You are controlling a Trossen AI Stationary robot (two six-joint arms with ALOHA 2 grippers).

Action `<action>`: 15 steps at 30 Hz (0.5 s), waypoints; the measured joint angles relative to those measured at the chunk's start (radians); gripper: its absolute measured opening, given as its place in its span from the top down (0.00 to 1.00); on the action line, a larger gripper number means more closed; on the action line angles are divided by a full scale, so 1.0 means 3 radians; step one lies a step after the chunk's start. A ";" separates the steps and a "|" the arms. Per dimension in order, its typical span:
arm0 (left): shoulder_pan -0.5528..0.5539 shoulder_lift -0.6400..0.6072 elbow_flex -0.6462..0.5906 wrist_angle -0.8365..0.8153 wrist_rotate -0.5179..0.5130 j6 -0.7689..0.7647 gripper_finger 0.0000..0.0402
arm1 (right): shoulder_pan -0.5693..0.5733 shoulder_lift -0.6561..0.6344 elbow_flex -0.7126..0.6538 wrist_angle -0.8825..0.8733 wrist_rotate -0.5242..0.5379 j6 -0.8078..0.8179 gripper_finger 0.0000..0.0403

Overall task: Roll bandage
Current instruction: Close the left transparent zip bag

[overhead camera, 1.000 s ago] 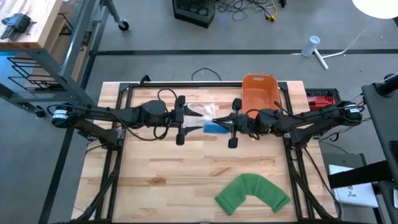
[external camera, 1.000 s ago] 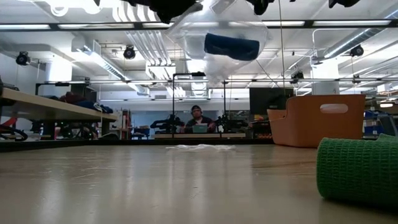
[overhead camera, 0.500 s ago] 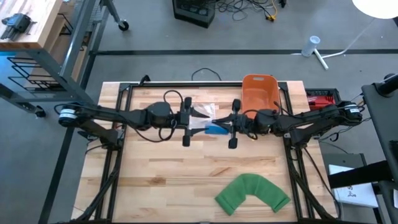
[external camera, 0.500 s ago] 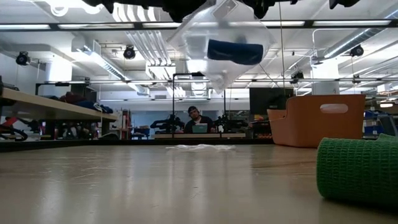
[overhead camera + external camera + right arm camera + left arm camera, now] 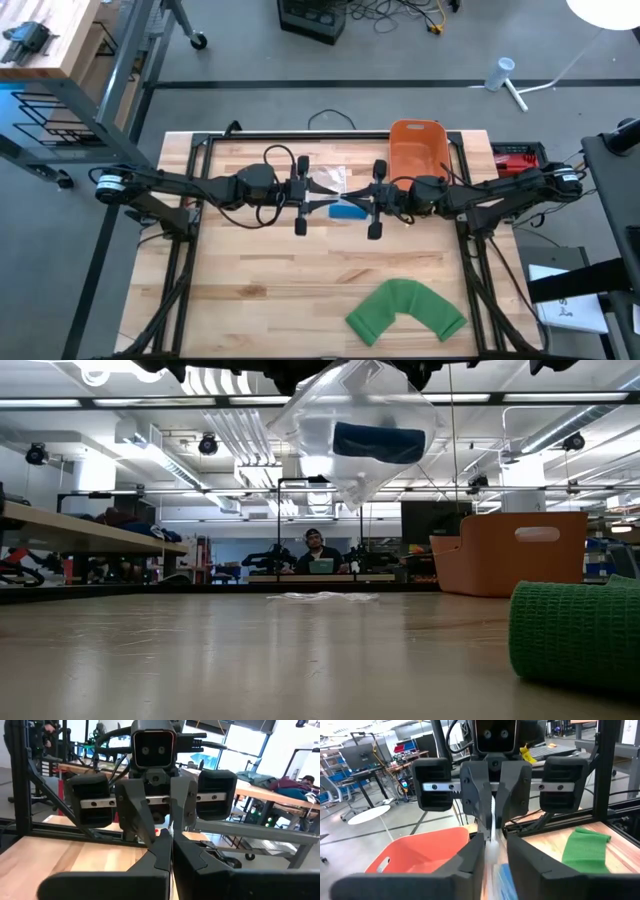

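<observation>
You are looking at a light wooden table (image 5: 300, 290) framed by black rails, standing on a grey floor with a workbench corner at 10 o'clock and cables at 12 o'clock. In the low view the room behind holds ceiling lights, benches at 9 o'clock, and a seated person (image 5: 319, 552) at a laptop near the centre. Reading left to right in the high view: the left gripper (image 5: 318, 201) reaches in from 9 o'clock, its fingers nearly together and closing on the edge of a clear plastic bag (image 5: 328, 192); inside the bag lies a blue roll (image 5: 348, 211), the bandage, held in the air above mid-table. The right gripper (image 5: 362, 203) comes in from 3 o'clock, fingers fully closed on the bag's opposite edge. Behind it, toward 1 o'clock, stands an orange bin (image 5: 415, 148). At 5 o'clock a green bandage (image 5: 406, 311) lies bent in an arc on the wood; the low view shows it at 4 o'clock, resting on the surface. Compared with a second ago, the left gripper has moved closer to the right one and narrowed onto the bag, the bag has tilted and sunk slightly in the low view, and the green bandage and orange bin have not moved.
</observation>
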 joint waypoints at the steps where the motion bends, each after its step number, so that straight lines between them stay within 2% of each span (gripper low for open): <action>1: 0.0000 0.0000 0.0000 0.0002 0.0000 0.0001 0.85 | 0.0000 0.0000 0.0000 0.0007 -0.0003 0.0000 1.00; 6: 0.0000 0.0000 0.0000 0.0004 0.0000 0.0004 0.92 | 0.0000 0.0000 0.0000 0.0010 -0.0005 -0.0002 1.00; 15: 0.0000 0.0000 0.0000 0.0003 0.0000 0.0011 0.95 | 0.0001 0.0000 0.0000 0.0018 -0.0005 -0.0009 1.00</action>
